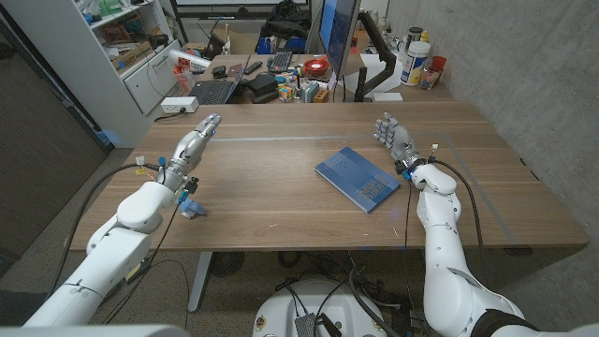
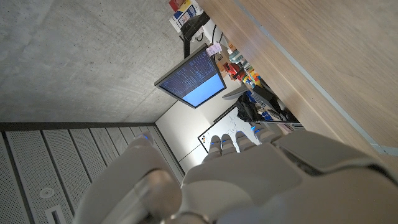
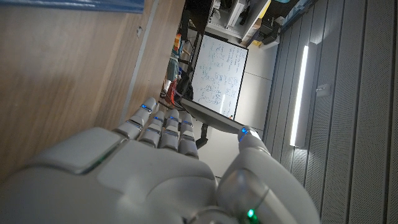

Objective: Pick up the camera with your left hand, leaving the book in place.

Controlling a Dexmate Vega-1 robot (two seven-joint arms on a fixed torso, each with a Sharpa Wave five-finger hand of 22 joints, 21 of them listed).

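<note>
A blue book (image 1: 363, 179) lies flat on the wooden counter (image 1: 281, 187), a bit toward the right side and turned at a slant. I cannot see a camera on the counter. A small blue thing (image 1: 190, 208) sits near the left front corner, too small to tell what it is.

The left hand (image 1: 195, 140) is over the left side of the counter, its fingers (image 1: 210, 124) straight and released, holding nothing. The right hand (image 1: 394, 138) is near the back right, just beside the book's far corner, fingers (image 3: 163, 118) loose and holding nothing. There is lots of bare wood between the left hand and the book.
</note>
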